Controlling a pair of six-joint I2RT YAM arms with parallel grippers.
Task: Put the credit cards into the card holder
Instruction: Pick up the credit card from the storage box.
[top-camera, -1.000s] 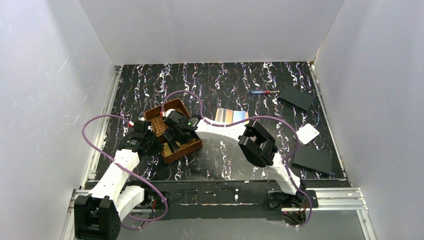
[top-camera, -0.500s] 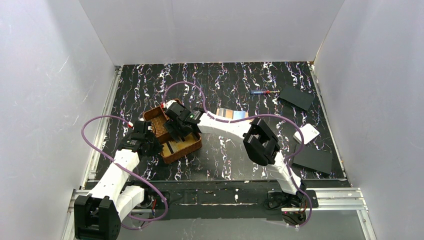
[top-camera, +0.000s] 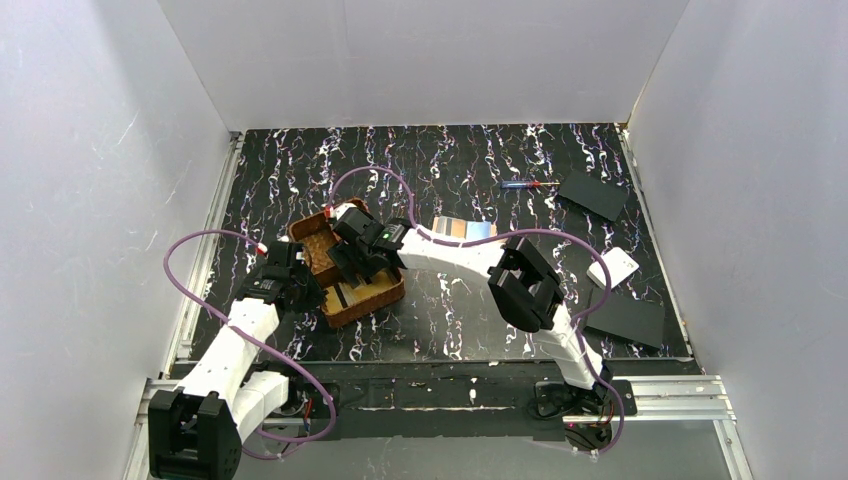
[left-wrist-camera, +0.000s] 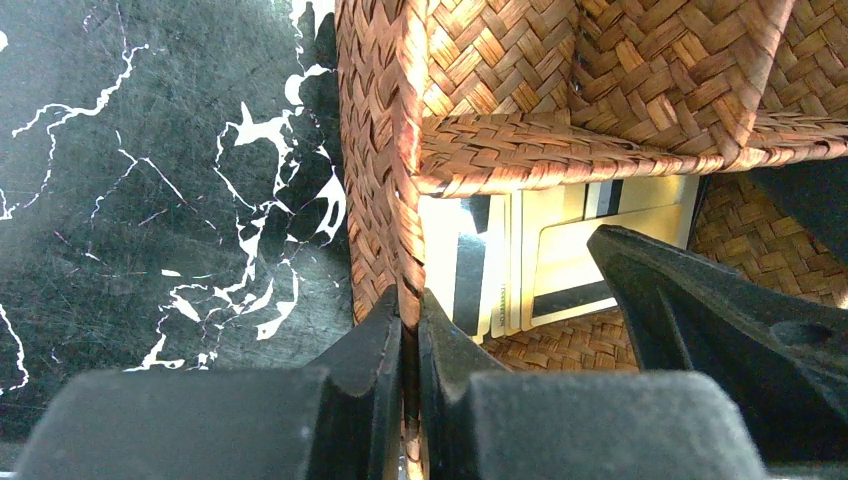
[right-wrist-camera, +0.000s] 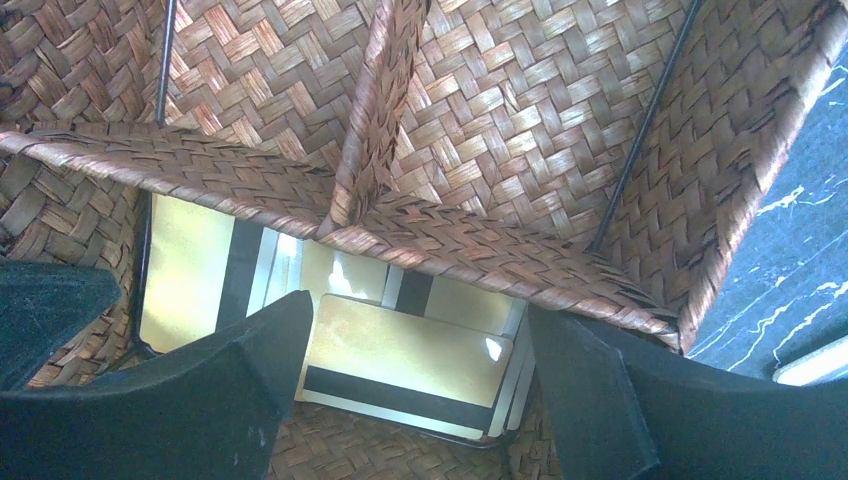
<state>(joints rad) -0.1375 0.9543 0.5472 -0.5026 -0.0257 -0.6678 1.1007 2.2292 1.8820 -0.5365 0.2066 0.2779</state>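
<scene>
— What do the thin, flat, gold-tan credit cards (right-wrist-camera: 400, 365) look like?

— There are several rectangles in a loose overlapping stack. The top one is gold with a dark magnetic stripe along its near edge. The ones under it are fanned out, showing more gold faces, more dark stripes and a paler edge or two.

— Where are they?

— They lie flat on the floor of one compartment of the brown woven three-compartment tray (right-wrist-camera: 480, 90). It is the compartment nearest the arm bases, just under the woven divider. The other compartments show only weave.

— And the right gripper (right-wrist-camera: 415, 390)?

— It is down inside that compartment with its jaws spread wide. One black finger is on each side of the top card, which sits in the gap between them. It has hold of nothing, and I cannot tell whether the fingertips touch the stack.

— What about the left gripper (left-wrist-camera: 408, 330)?

— It is closed tight on the tray's outer side wall, with the woven rim pinched between its fingers. In its wrist view the cards lie just inside that wall, with the right finger beyond them.

— What is around the tray?

— It sits on the black white-veined tabletop (top-camera: 450, 160), left of centre.
</scene>
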